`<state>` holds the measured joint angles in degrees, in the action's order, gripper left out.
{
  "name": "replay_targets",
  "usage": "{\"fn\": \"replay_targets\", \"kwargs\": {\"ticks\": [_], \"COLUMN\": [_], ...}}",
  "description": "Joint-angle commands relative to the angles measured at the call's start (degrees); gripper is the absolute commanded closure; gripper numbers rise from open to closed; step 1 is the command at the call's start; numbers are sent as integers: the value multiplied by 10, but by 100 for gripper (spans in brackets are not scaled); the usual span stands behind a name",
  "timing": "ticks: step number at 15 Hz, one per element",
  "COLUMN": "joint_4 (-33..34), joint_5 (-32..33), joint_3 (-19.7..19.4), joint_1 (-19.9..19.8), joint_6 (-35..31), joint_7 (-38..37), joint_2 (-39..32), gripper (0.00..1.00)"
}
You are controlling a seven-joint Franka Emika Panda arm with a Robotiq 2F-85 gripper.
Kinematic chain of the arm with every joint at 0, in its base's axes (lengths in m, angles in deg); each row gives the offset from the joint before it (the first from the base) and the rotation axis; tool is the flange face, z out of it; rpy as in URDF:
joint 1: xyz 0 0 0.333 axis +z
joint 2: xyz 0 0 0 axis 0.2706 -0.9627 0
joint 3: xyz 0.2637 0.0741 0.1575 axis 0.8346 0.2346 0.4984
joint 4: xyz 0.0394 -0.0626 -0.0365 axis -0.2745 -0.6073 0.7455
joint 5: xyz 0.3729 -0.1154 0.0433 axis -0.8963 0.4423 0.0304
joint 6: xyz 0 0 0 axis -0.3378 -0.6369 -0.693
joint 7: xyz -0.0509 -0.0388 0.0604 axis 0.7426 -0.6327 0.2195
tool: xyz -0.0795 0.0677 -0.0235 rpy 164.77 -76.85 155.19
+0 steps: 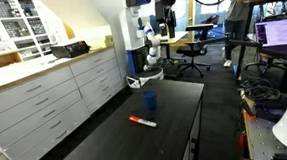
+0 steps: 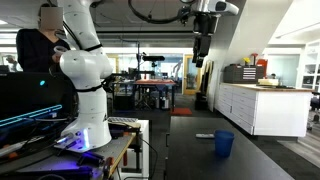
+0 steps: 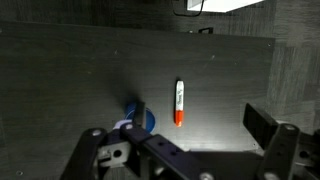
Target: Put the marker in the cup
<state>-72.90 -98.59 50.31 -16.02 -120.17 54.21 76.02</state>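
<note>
- Cabinets [image 1: 49, 96] with white drawers run along the left edge in an exterior view.
- Tabletop [image 1: 102, 138], dark and long, stretches beside them and carries both task things.
- Cup [image 3: 140, 118], blue and upright, stands on the tabletop; in the wrist view it sits just left of the marker, near it but apart.
- Marker [image 3: 179, 102] lies flat on the tabletop, outside the cup. It has a whitish barrel and a red-orange end that points toward the bottom of the wrist view.
- Gripper [image 2: 200, 58] hangs high over the tabletop in an exterior view, well apart from cup and marker.
- Fingers [image 3: 265, 128] show at the bottom of the wrist view, spread wide and holding nothing. The marker lies beyond the gap between them.
</note>
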Motion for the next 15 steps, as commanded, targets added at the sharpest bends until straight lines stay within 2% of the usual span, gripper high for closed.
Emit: {"fn": "replay_targets", "kwargs": {"ticks": [1,7,15], "joint_4": [-4,-31,-47], "joint_5": [26,88,128], "joint_3": [25,61,98], "joint_1": [-11,-9,-8], "joint_6": [-32,-146,-195], "joint_7": [-23,-88,-204], "joint_2": [4,11,-6], "gripper": [0,0,0]}}
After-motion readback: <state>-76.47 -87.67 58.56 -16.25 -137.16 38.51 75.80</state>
